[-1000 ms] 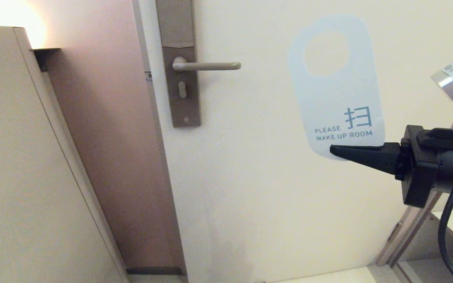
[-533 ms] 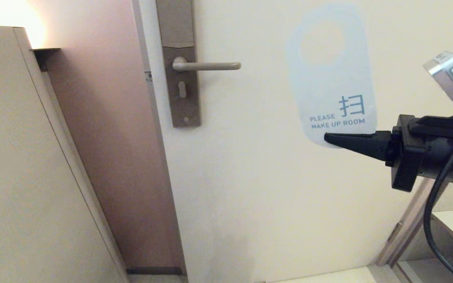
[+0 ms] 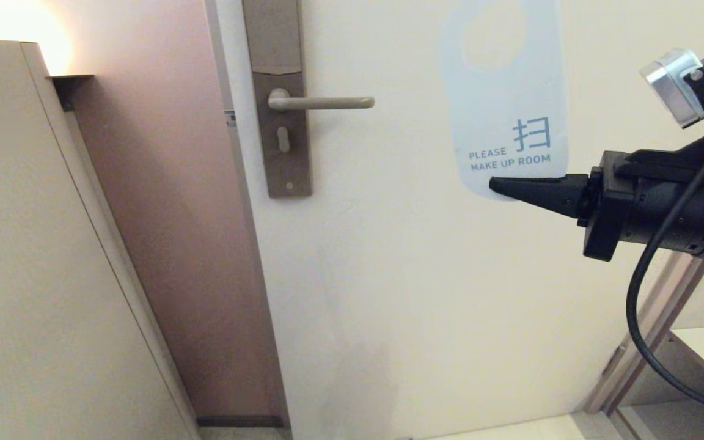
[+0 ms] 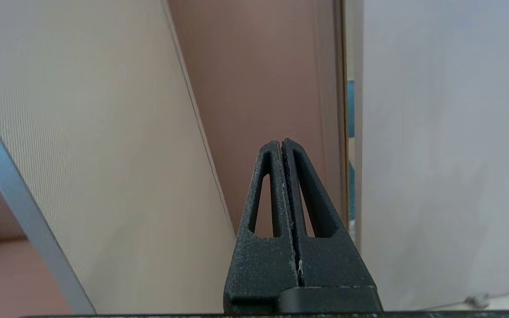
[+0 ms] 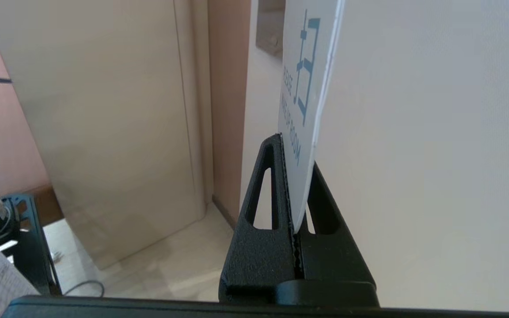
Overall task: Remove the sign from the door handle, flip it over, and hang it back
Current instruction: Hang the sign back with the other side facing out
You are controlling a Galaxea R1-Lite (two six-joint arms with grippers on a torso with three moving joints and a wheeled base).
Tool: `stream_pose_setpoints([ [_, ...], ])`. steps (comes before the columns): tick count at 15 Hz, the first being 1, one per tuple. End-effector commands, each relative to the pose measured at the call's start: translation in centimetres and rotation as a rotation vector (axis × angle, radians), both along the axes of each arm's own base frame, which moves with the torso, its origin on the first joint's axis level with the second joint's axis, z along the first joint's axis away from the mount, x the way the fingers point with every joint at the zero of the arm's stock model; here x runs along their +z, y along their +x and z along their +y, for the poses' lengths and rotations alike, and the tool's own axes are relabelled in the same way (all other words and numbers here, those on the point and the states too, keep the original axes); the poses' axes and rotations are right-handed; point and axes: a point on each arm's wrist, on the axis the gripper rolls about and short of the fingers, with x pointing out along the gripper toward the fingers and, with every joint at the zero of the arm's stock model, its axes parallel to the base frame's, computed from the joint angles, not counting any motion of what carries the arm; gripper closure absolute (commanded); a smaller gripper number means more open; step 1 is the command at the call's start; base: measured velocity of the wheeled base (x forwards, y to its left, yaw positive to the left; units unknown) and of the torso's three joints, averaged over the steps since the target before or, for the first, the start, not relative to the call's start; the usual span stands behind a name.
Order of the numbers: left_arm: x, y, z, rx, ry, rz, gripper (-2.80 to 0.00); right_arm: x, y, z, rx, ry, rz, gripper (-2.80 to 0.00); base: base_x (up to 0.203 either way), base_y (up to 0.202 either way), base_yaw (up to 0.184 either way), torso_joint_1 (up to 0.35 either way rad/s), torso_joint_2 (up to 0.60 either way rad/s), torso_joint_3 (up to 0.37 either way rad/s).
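Observation:
The sign [image 3: 505, 104], white side with teal "PLEASE MAKE UP ROOM" facing me, is held upright in front of the door, right of and level with the door handle [image 3: 321, 102]. Its oval hole runs off the top of the head view. My right gripper [image 3: 498, 185] is shut on the sign's bottom edge; the right wrist view shows the sign [image 5: 307, 110] clamped between the gripper's [image 5: 296, 154] fingers. The handle is bare, on its brown backplate [image 3: 280, 98]. My left gripper [image 4: 282, 143] is shut and empty, out of the head view.
The cream door [image 3: 419, 275] fills the middle. A brown door frame [image 3: 168, 214] and a beige cabinet panel [image 3: 34, 275] stand to the left. A shelf edge [image 3: 694, 354] sits low at the right.
My right gripper has raised the sign and carried it slightly left toward the handle; the sign's top has left the view. The handle and left arm have not moved.

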Motion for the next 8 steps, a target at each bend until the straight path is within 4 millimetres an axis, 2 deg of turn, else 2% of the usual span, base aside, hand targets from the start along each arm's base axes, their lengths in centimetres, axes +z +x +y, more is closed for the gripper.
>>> stream_pose_setpoints([
  [1, 0.0, 0.0, 0.0, 0.005, -0.021, -0.003, 0.00, -0.2, 0.8, 0.9, 0.021, -0.004, 0.008, 0.00, 0.000, 0.000, 0.000, 0.000, 0.00, 0.000],
  [8, 0.0, 0.0, 0.0, 0.007, -0.015, -0.003, 0.00, 0.3, 3.3, 4.0, 0.084, -0.003, -0.004, 0.00, 0.000, 0.000, 0.000, 0.000, 0.00, 0.000],
])
